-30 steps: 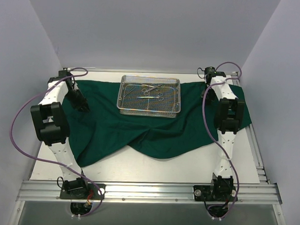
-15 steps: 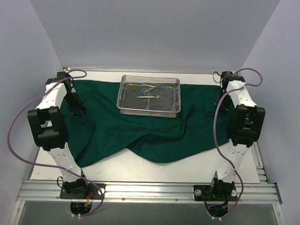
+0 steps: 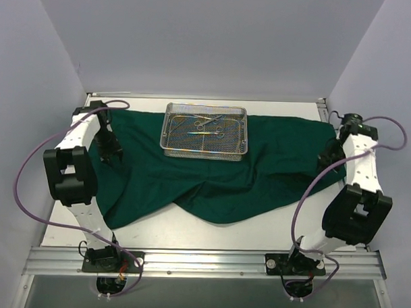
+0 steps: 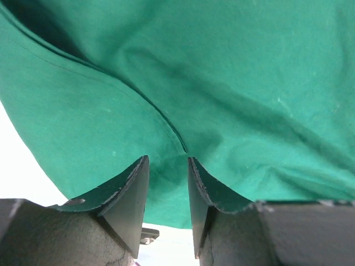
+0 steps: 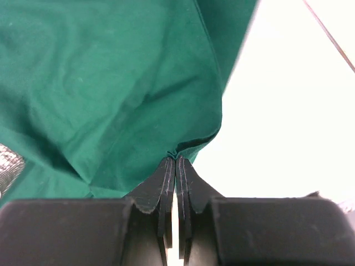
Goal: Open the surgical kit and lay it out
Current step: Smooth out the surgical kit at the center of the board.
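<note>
One drape (image 3: 211, 174), one tray (image 3: 204, 154) and two arms make up the scene. The drape is a large dark green woven cloth spread across the white table (image 3: 189, 228). It lies flatter toward the far side and is rumpled into soft ridges along its near edge, which sags in an uneven curve. The single tray is a rectangular basket of silver wire mesh with a bright rim, and it rests on the drape at the far middle of the table. Inside it lie thin steel scissor-like instruments (image 3: 208, 127). At least two show, but they are too small to count exactly.

The left gripper (image 3: 111, 151) is over the drape's left side. In its wrist view the two dark, flat fingers (image 4: 133, 194) stand a narrow gap apart. A stitched hem of the cloth runs down to that gap and nothing is clamped between them.

The right gripper (image 3: 330, 158) is at the drape's right edge. Its wrist view shows the jaws pressed together on a small puckered pinch of the cloth's edge (image 5: 175, 160), with bare white table beyond.
</note>
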Controlling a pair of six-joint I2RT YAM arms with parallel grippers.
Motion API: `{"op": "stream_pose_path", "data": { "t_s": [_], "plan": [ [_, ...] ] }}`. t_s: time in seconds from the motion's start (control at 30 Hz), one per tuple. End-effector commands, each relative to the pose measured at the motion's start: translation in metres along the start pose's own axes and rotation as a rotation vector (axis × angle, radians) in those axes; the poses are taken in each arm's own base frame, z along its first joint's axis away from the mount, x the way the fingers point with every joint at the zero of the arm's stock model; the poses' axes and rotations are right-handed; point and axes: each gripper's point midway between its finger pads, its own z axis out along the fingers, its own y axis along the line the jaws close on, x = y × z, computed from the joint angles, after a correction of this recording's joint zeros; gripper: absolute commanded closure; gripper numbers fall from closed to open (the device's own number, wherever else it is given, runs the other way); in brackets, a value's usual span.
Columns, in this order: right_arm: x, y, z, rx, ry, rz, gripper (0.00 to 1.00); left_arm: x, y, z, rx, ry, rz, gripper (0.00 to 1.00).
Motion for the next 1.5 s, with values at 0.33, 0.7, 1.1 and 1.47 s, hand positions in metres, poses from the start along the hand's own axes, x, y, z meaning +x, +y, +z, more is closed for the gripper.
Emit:
{"op": "stream_pose_path", "data": {
  "t_s": [0.33, 0.7, 1.1, 1.47],
  "plan": [
    [0.046, -0.107, -0.041, 0.134, 0.035, 0.234, 1.0, 0.043, -0.004, 0.015, -0.04, 0.125, 0.037, 0.59],
    [0.063, -0.192, -0.071, 0.542, -0.103, 0.432, 1.0, 0.05, -0.012, 0.04, -0.022, 0.195, 0.028, 0.6],
    [0.087, -0.216, -0.087, 0.577, -0.205, 0.551, 1.0, 0.044, -0.012, 0.059, -0.046, 0.221, 0.037, 0.6],
    [0.091, -0.221, -0.125, 0.513, -0.418, 0.619, 0.94, 0.049, -0.005, 0.077, -0.059, 0.262, 0.044, 0.86]
  ]
}}
